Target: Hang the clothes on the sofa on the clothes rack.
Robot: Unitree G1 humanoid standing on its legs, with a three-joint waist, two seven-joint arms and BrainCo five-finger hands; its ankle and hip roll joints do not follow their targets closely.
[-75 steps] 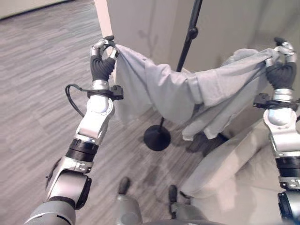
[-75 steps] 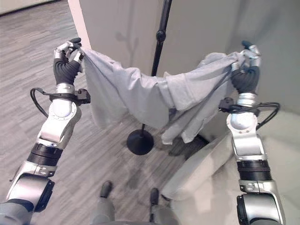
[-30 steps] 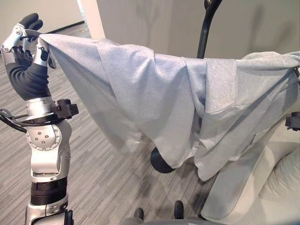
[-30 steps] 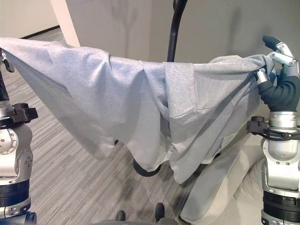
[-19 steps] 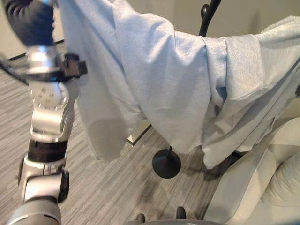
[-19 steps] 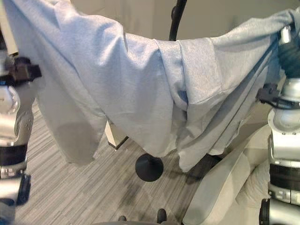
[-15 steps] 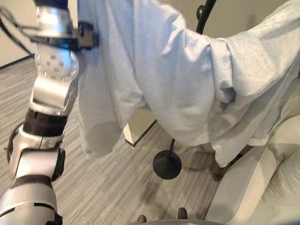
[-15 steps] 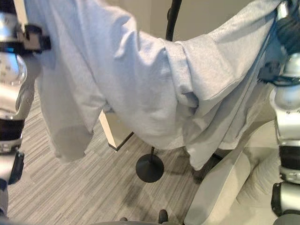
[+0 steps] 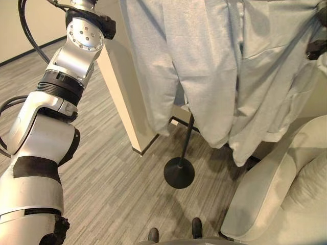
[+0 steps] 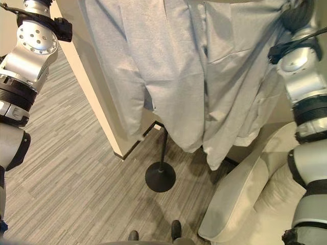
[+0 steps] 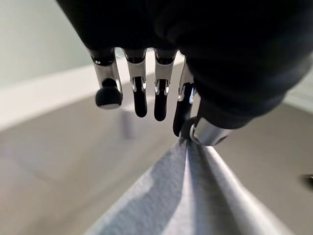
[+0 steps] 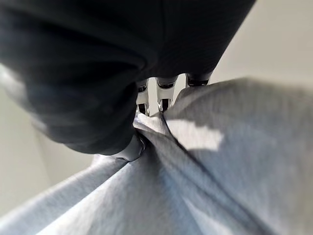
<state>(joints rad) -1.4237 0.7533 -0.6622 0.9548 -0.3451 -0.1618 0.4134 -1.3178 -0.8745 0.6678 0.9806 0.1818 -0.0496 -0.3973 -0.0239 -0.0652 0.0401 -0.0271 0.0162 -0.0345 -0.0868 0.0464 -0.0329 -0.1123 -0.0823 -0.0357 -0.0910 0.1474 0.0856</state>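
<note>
light grey sweatshirt; black rack; cream sofa; floor is grey striped planks

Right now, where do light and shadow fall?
Right wrist view: a bright patch of light lies on the grey garment; its folds by the right hand are shaded. Left wrist view: the cloth under the left hand is dark on one side. Left eye view: a soft shadow on the floor by the rack base.

Grey striped floor, round black base of the clothes rack standing on it with its thin pole rising, foot of a cream pillar just beside, pale sofa at the floor's right edge.
</note>
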